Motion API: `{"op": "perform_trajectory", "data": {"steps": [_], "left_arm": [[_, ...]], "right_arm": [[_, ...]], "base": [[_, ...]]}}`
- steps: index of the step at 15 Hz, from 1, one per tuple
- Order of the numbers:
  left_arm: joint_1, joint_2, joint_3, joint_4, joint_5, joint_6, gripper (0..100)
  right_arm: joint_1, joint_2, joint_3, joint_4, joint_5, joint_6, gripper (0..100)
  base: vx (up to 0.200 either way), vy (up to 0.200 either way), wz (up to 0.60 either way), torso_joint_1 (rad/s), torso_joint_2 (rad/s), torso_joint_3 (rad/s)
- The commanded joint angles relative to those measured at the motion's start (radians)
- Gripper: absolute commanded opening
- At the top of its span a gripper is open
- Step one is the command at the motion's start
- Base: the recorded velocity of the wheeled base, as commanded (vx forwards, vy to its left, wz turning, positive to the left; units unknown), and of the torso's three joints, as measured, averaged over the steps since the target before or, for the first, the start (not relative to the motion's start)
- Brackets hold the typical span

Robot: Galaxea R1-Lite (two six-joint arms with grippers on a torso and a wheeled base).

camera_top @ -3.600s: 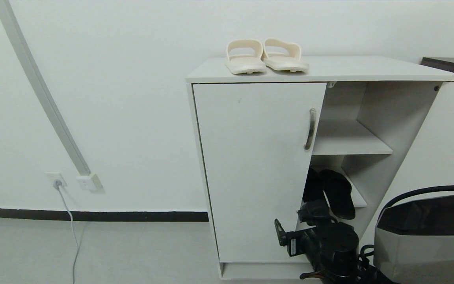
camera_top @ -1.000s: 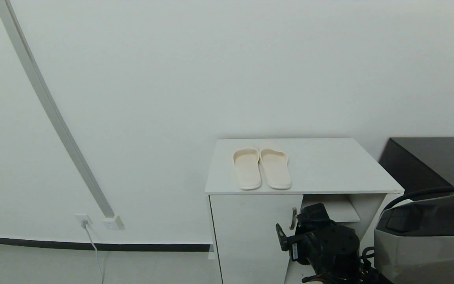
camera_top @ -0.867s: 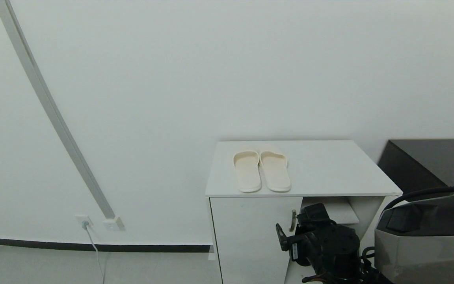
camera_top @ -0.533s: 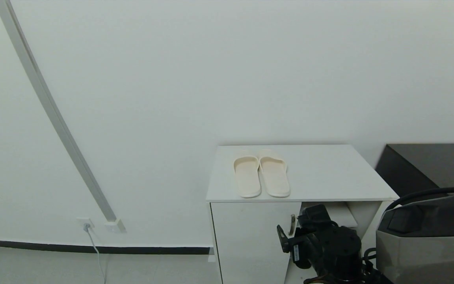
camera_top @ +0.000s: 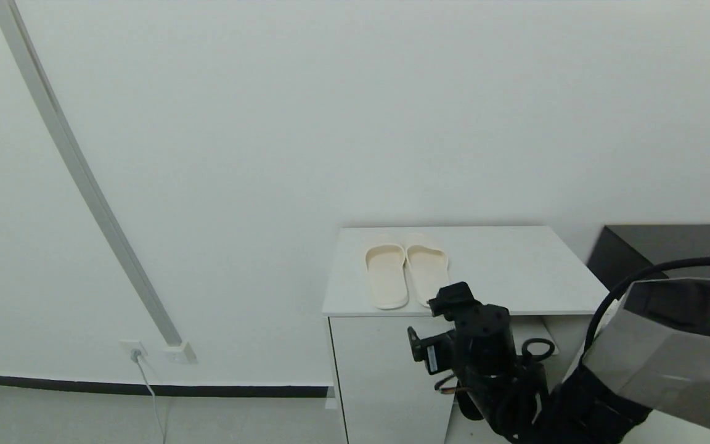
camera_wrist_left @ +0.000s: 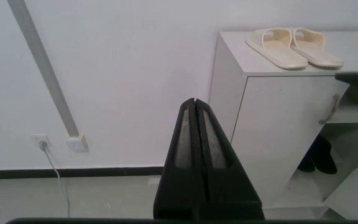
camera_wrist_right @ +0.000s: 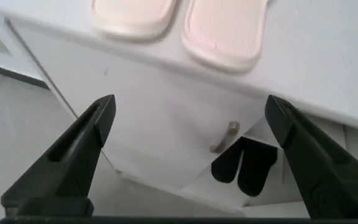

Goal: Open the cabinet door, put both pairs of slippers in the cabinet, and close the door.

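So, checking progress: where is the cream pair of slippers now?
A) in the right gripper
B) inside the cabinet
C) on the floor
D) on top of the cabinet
D: the cream slippers lie side by side on the cabinet top; the right gripper is open and empty.

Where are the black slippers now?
The black slippers sit low inside the open right half of the cabinet, just past the left door's handle, in both wrist views.
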Motion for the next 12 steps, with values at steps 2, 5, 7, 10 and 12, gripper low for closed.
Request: {"op": "perform_trajectory", "data": {"steps": [2, 5, 7, 10, 12], "left_arm": [[0.000, 0.001, 0.000, 0.000, 0.000, 0.001, 0], [0.000, 0.001, 0.000, 0.000, 0.000, 0.001, 0], [0.000, 0.001, 0.000, 0.000, -0.002, 0.001, 0], [0.000, 0.001, 0.000, 0.000, -0.003, 0.003, 0], [0.000, 0.001, 0.000, 0.000, -0.003, 0.003, 0]], "right_arm": [[0.026, -0.140, -0.319, 0.422, -0.017, 0.162, 100], [0.045, -0.117, -0.444, 0.612, -0.094, 0.265, 100], [0.045, -0.087, -0.444, 0.609, -0.097, 0.268, 100], [0.046, -0.055, -0.411, 0.560, -0.100, 0.268, 100], [0.045, -0.044, -0.369, 0.506, -0.100, 0.266, 100]], "base": [[0.000, 0.000, 0.00, 0.000, 0.00, 0.000], [0.000, 0.000, 0.00, 0.000, 0.00, 0.000], [0.000, 0.000, 0.00, 0.000, 0.00, 0.000], [0.200, 0.000, 0.00, -0.007, 0.00, 0.004], [0.200, 0.000, 0.00, 0.005, 0.00, 0.005]]}}
